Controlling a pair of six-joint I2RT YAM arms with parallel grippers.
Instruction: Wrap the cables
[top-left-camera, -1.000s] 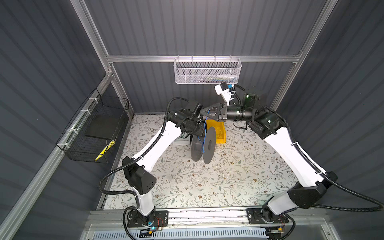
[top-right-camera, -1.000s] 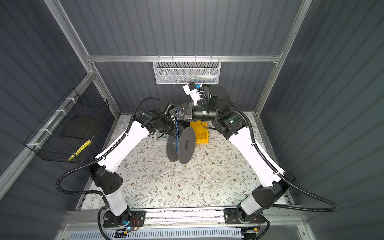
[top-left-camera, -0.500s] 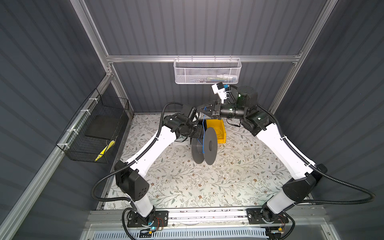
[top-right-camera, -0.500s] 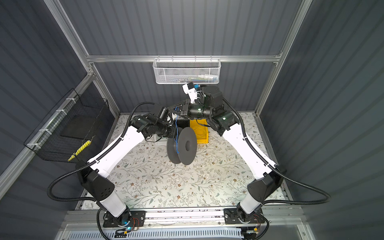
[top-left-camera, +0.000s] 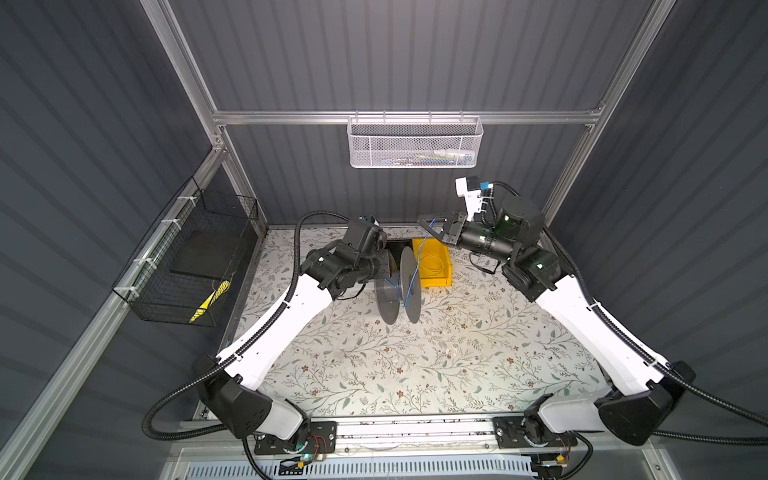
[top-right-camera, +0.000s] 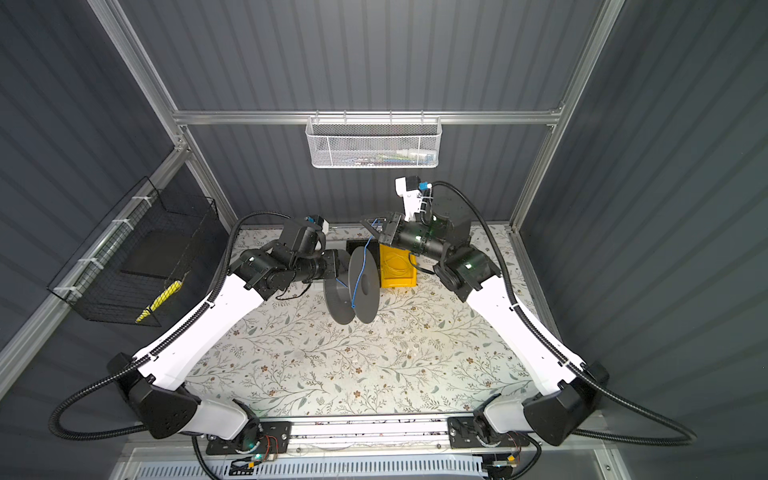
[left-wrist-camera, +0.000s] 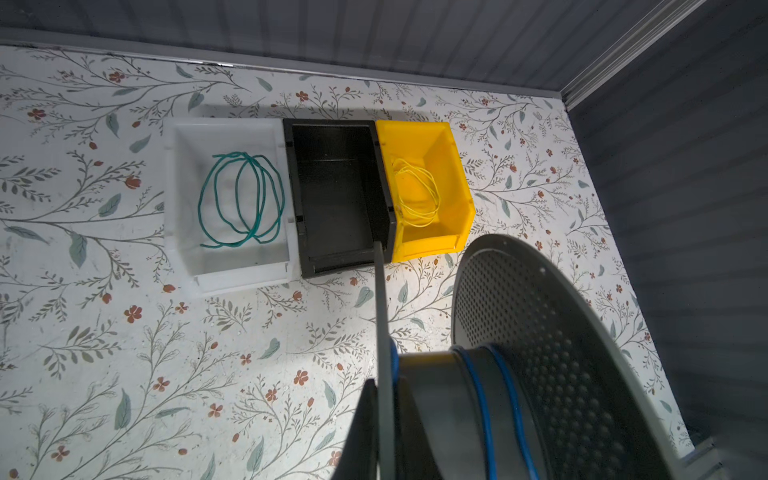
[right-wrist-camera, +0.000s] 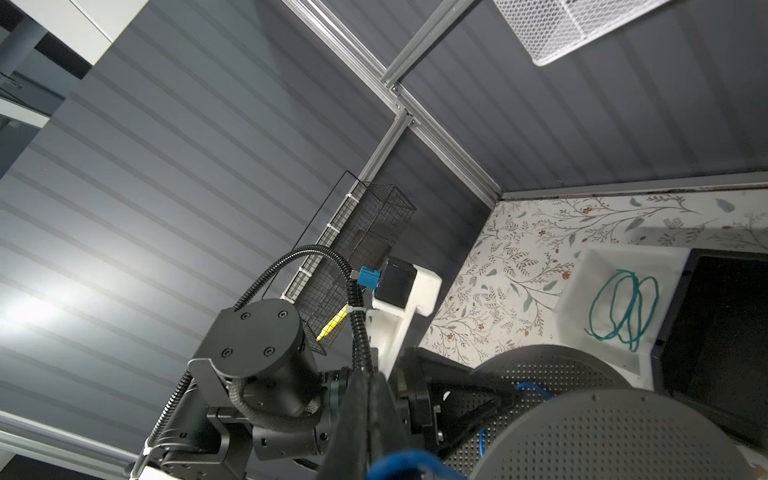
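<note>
A grey spool (top-left-camera: 411, 286) hangs above the table in both top views, and my left gripper (left-wrist-camera: 384, 399) is shut on the rim of one flange. The bright-blue cable (top-left-camera: 419, 257) has two turns round the spool's hub (left-wrist-camera: 440, 399). From there it rises to my right gripper (top-left-camera: 428, 222), which is raised above the spool and to its right. In the right wrist view that right gripper (right-wrist-camera: 370, 376) has its fingers pressed together on the blue cable (right-wrist-camera: 403, 463). The same spool (top-right-camera: 365, 286) and cable (top-right-camera: 362, 266) show between the two arms.
Three bins stand side by side at the back of the table. The white bin (left-wrist-camera: 232, 266) holds a green cable coil (left-wrist-camera: 241, 199), the black bin (left-wrist-camera: 332, 199) holds nothing, and the yellow bin (left-wrist-camera: 453, 187) holds thin yellow wire. A black wire basket (top-left-camera: 187, 266) hangs on the left wall, a white mesh basket (top-left-camera: 415, 143) on the back rail.
My right gripper swung left with the blue cable, then came back right. The left wrist shifted slightly left and higher. The spool stayed almost in place.
</note>
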